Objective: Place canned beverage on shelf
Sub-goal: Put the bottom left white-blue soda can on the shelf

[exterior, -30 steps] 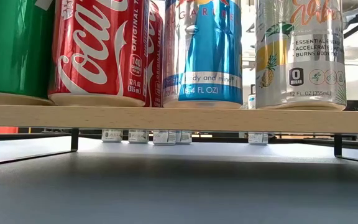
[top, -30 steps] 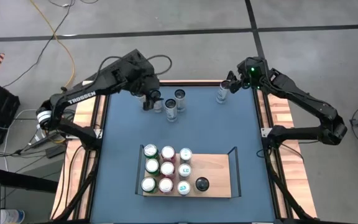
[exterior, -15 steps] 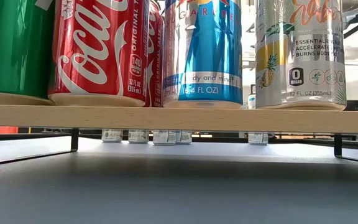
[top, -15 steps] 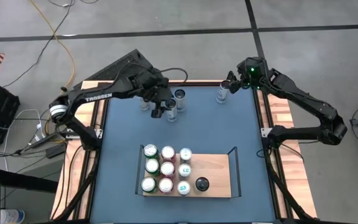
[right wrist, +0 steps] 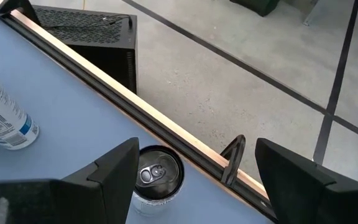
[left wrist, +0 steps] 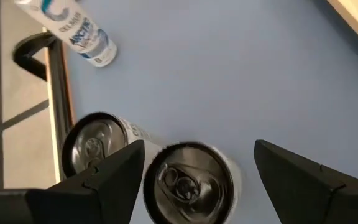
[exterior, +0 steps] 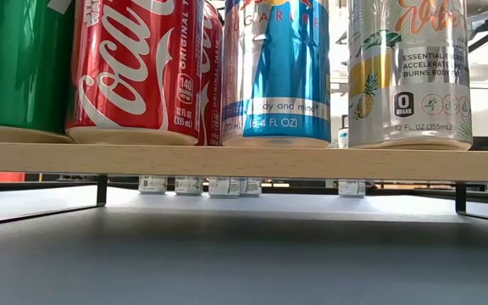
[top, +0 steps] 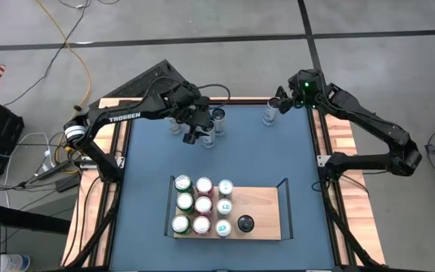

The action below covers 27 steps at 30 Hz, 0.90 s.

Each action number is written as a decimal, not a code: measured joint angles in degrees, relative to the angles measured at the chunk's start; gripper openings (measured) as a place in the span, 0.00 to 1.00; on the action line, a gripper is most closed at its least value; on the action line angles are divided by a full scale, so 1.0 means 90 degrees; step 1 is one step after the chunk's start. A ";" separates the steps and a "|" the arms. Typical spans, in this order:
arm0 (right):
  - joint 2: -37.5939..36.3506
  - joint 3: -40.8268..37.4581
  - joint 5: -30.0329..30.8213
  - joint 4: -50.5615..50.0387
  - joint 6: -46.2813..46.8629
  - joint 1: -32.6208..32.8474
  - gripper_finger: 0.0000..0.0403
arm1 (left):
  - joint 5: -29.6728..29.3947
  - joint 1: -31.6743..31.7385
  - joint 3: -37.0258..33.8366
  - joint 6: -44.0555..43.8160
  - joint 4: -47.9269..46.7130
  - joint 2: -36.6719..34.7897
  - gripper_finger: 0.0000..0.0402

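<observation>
Ten cans already stand on the shelf [top: 263,204] at lower centre of the high view, its right half bare. Left gripper [top: 197,130] hovers upper centre, fingers spread wide over a can [left wrist: 188,182], nothing pinched yet. Right gripper [top: 280,100] waits upper right, fingers apart above another can [right wrist: 158,174]. Five cans left on the table, by my count: grasp, carry and placing ahead.

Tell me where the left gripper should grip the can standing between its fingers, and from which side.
Grip the can on its round side wall just below the rim, coming down at a slant from above. It stands upright, lid up, and the left gripper already straddles it, open. A neighbouring can stands close on one side, so that finger probably needs to slide down the narrow space between them.
</observation>
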 joint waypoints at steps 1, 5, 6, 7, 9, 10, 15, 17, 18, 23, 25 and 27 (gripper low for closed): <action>0.0000 0.0000 0.0000 0.0000 0.0002 0.0000 0.76 | 0.0040 0.0004 0.0002 0.0103 0.0005 0.0055 0.72; 0.0000 -0.0001 0.0002 -0.0002 0.0005 -0.0002 0.76 | -0.0022 0.0003 0.0002 0.0194 0.0064 0.0178 0.72; 0.0000 -0.0002 0.0002 -0.0002 0.0005 -0.0002 0.76 | -0.0018 0.0009 0.0015 0.0185 0.0150 0.0218 0.72; 0.0000 -0.0002 0.0002 0.0000 0.0005 -0.0002 0.76 | -0.0018 0.0033 0.0016 0.0161 0.0151 0.0266 0.72; 0.0000 -0.0002 0.0002 -0.0002 0.0012 0.0000 0.76 | -0.0022 0.0046 0.0009 0.0145 0.0127 0.0373 0.72; 0.0000 -0.0002 0.0002 -0.0002 0.0012 0.0000 0.76 | -0.0031 0.0046 0.0012 0.0179 0.0117 0.0426 0.72; 0.0000 -0.0002 0.0001 -0.0004 0.0012 0.0000 0.76 | -0.0024 0.0071 0.0015 0.0160 -0.0130 0.0599 0.72; 0.0000 -0.0002 0.0002 -0.0003 0.0012 0.0000 0.76 | -0.0024 0.0071 0.0015 0.0087 -0.0215 0.0605 0.72; 0.0000 -0.0002 0.0002 -0.0004 0.0012 0.0000 0.76 | -0.0018 0.0071 0.0006 0.0079 -0.0304 0.0605 0.72; 0.0000 -0.0002 0.0005 -0.0002 0.0010 0.0000 0.76 | -0.0192 0.0071 0.0000 -0.0105 -0.0332 0.0598 0.72; 0.0000 -0.0002 0.0005 -0.0002 0.0005 0.0000 0.76 | -0.0292 0.0068 0.0003 -0.0242 -0.0371 0.0598 0.72; 0.0000 -0.0002 0.0007 -0.0002 0.0001 0.0000 0.76 | -0.0318 0.0059 0.0005 -0.0465 -0.0414 0.0591 0.71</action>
